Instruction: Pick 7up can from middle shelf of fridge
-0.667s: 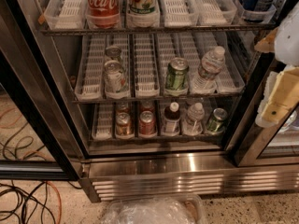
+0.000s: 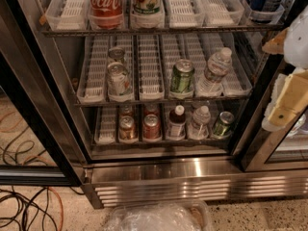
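The claw point(image 2: 288, 96) hung at the right edge before the open fridge point(image 2: 192, 171), open, though I could not tell how wide, while the 7up can point(image 2: 118, 79) stood upright, lid up, in a left lane of the middle shelf point(image 2: 154, 100), well apart from it.

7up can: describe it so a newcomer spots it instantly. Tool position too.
In the fridge, find the middle shelf, a wire rack of white lane trays. The 7up can stands at the front of the second lane from the left, silvery-white, unlike the green can and water bottle further right. The tool hangs at the right edge, outside the shelves.
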`<state>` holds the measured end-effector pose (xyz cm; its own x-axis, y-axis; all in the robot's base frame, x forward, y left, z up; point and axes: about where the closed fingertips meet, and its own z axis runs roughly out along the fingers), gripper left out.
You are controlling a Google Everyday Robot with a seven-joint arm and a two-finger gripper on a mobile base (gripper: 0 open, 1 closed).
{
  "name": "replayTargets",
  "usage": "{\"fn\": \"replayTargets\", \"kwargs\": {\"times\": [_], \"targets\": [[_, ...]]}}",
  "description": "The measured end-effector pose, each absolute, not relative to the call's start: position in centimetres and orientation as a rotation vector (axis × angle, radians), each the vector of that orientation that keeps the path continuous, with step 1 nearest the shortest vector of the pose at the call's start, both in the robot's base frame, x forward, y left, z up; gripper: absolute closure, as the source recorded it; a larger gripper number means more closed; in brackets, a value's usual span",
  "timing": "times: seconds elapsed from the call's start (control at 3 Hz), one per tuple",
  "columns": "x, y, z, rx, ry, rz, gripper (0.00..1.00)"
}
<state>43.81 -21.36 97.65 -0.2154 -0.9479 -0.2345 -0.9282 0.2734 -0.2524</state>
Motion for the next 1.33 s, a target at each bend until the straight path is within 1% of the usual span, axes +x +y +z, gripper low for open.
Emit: {"fn": "replayTargets", "kwargs": {"times": [0.33,0.67,1.33], "targets": [[43.2,-20.7,97.3,-1.633,2.172,-0.033,0.0],[43.0,-19.6,96.3,-1.531,2.114,0.055,0.0],[43.1,-16.2,94.1,-1.295,1.95,0.209,0.0]]}}
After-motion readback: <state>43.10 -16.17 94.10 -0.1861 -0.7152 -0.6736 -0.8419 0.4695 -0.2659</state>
